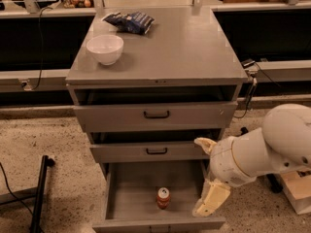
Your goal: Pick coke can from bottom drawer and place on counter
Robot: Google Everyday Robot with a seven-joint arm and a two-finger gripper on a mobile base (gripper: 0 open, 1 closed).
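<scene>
Speckled stone floor (48,130) surrounds your grey three-drawer desk (155,115), with its smooth grey counter (184,47) on top. The deep grey bottom drawer (136,188) stands open. Your white robot arm (262,154) hangs the cream gripper (211,204) at that drawer's right front corner; it is fully open. The small red-orange coke can (163,198) stands upright on the drawer floor, left of the gripper and apart from it.
</scene>
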